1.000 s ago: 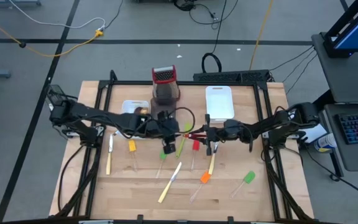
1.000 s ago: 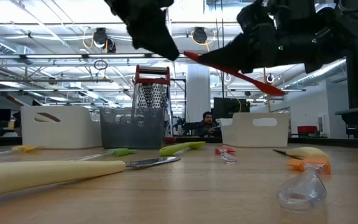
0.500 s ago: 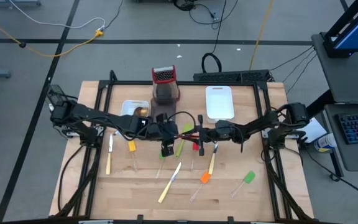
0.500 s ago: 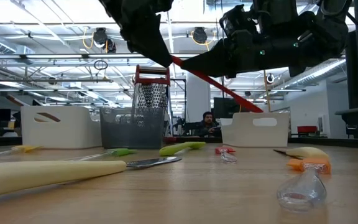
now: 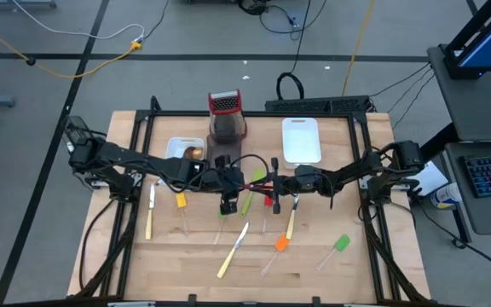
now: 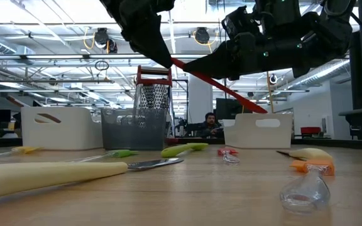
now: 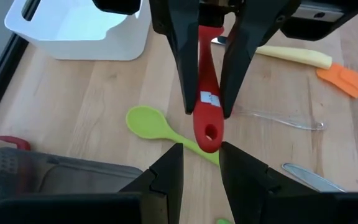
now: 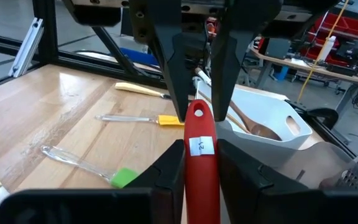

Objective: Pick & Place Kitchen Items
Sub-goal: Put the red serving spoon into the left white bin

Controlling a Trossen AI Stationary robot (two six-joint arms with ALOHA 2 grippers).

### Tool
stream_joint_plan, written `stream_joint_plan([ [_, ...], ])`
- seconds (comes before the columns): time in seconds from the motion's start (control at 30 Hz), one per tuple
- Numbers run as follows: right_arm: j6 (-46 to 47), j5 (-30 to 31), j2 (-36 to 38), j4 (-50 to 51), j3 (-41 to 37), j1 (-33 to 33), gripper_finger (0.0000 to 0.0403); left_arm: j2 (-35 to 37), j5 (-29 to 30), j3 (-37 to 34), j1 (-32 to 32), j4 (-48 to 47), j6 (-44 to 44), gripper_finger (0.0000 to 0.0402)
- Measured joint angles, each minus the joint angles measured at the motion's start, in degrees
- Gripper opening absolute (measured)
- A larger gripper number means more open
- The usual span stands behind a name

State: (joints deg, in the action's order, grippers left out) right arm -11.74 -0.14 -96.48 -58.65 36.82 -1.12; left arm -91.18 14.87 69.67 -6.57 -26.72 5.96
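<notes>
— Left wrist view: which step is this?

— A handover, I judge. Right gripper (image 7: 205, 81) clamps the slim red plastic spoon (image 7: 206, 112) mid-frame, above the table; left gripper (image 8: 194, 99) brackets its holed handle end, fingers not touching.

— Next?

— Left must pinch firmly before right releases. Handle is glossy, with a white label.

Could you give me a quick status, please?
Right end effector shut on red utensil, mid-air. Left end effector open at its handle end. The utensil between them.
</notes>
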Motion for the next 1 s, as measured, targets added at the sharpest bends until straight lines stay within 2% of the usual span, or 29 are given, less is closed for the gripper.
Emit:
stream_joint_plan([
  [0.33,0.5,0.0,0.0,1.6,0.0,1.0,0.007,0.0,-1.3,0.0,0.1,0.1,-1.4,0.0116],
  [0.63,0.1,0.0,0.0,1.5,0.0,1.0,0.0072,0.0,-1.4,0.0,1.1,2.3,-5.5,0.02],
  [0.73,0.0,0.0,0.0,1.1,-0.1,1.0,0.0069,0.0,-2.7,0.0,1.0,3.9,-7.4,0.0217],
  [0.87,0.0,0.0,0.0,0.4,-0.1,1.0,0.007,-0.3,-2.8,0.1,1.0,4.2,-7.4,0.0217],
  [1.0,0.0,-0.1,0.0,-0.5,-0.1,1.0,0.007,-0.9,-2.5,0.1,1.0,4.3,-7.6,0.02],
])
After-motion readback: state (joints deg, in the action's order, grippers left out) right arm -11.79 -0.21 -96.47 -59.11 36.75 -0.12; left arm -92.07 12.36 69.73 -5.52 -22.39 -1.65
